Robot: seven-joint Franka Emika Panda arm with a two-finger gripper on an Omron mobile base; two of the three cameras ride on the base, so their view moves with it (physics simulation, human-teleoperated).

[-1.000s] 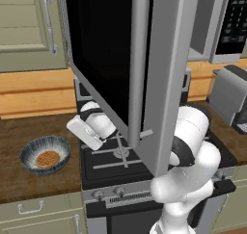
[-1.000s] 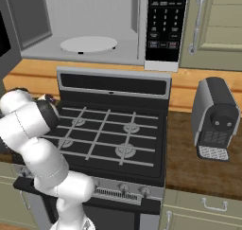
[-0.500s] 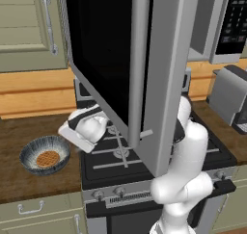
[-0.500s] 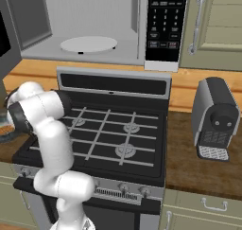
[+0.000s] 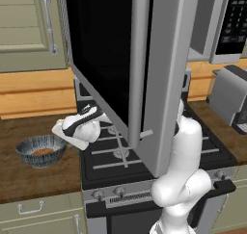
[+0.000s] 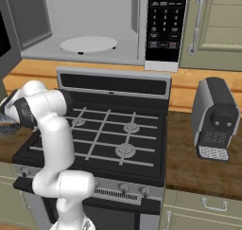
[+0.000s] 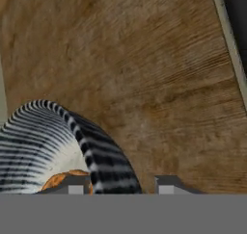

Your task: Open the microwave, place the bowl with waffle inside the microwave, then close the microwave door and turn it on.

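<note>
The blue-grey bowl (image 5: pixel 41 150) sits on the wooden counter left of the stove, with the orange-brown waffle (image 5: pixel 43 151) lying in it. My gripper (image 5: pixel 59 130) is at the bowl's right rim. In the hand view the bowl (image 7: pixel 48 141) fills the lower left, the waffle (image 7: pixel 60 179) peeks out at the bottom, and my gripper (image 7: pixel 120 187) stands open with one fingertip inside the rim and one outside. The microwave (image 6: pixel 163 25) hangs above the stove, its cavity bare. The microwave door (image 5: pixel 130 59) is swung wide open over the stove.
The black gas stove (image 6: pixel 108 134) lies under the microwave. A glass turntable (image 6: pixel 88 44) rests inside the cavity. A silver coffee machine (image 6: pixel 215 118) stands on the right counter. The open door's lower corner (image 5: pixel 144 132) hangs close above my arm.
My arm has swung left from over the stove's left edge to the bowl, and the hand has come down onto the bowl's right rim. The bowl has shifted slightly left, and the door has not moved.
</note>
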